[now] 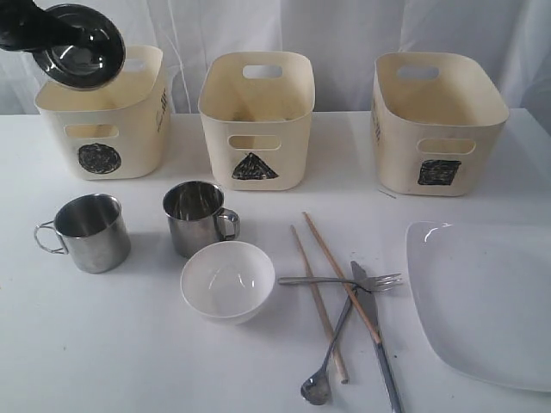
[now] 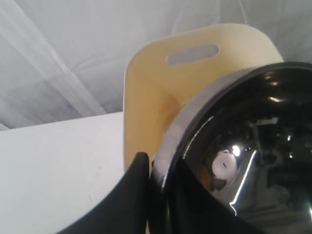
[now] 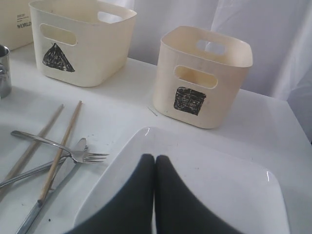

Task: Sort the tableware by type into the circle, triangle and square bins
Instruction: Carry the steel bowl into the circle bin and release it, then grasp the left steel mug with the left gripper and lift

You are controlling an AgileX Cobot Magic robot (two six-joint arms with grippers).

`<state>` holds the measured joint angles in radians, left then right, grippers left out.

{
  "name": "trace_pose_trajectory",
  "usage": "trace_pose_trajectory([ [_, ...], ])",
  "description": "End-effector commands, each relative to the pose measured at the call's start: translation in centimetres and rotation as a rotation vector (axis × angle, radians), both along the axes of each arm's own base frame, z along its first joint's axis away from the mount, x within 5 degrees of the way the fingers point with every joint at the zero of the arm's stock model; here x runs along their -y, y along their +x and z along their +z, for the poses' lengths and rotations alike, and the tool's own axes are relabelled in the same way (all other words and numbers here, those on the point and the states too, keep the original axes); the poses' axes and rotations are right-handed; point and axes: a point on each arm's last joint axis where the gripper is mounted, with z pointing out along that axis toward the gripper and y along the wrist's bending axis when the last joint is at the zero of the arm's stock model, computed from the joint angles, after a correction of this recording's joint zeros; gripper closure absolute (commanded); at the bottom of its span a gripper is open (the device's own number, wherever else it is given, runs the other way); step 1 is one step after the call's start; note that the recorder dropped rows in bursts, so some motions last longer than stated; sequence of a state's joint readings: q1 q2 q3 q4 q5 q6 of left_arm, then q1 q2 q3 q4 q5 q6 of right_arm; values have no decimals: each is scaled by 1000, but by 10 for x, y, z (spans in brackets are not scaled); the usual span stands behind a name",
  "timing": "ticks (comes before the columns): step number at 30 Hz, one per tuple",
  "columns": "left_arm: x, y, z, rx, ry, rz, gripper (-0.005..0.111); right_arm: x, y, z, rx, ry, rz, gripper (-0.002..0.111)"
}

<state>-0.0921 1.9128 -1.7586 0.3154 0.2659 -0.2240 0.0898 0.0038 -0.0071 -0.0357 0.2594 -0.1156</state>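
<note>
My left gripper is shut on the rim of the steel bowl, holding it tilted over the circle bin. The left wrist view shows the bowl pinched at the gripper, with the bin behind. My right gripper is shut and empty above the white plate. On the table lie two steel mugs, a white bowl, chopsticks, fork, knife, spoon and the plate.
The triangle bin stands at the back middle and the square bin at the back right. Both also show in the right wrist view, triangle bin and square bin. White curtain behind.
</note>
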Motion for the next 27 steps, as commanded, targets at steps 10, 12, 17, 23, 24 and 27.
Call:
trace_pose_trajectory([
  [10, 2, 38, -16, -34, -39, -39, 65, 0, 0, -2, -2, 6, 2, 108],
  [12, 8, 22, 1, -86, -29, -65, 65, 0, 0, -2, -2, 6, 2, 108],
  [17, 16, -19, 18, -271, -50, -181, 65, 0, 0, -2, -2, 8, 2, 108],
  [23, 13, -69, 2, -418, -38, -203, 65, 0, 0, -2, -2, 8, 2, 108],
  [24, 12, -81, -3, -443, -30, -210, 65, 0, 0, -2, -2, 8, 2, 108],
  [27, 10, -103, -15, -498, -40, -210, 65, 0, 0, -2, -2, 8, 2, 108],
])
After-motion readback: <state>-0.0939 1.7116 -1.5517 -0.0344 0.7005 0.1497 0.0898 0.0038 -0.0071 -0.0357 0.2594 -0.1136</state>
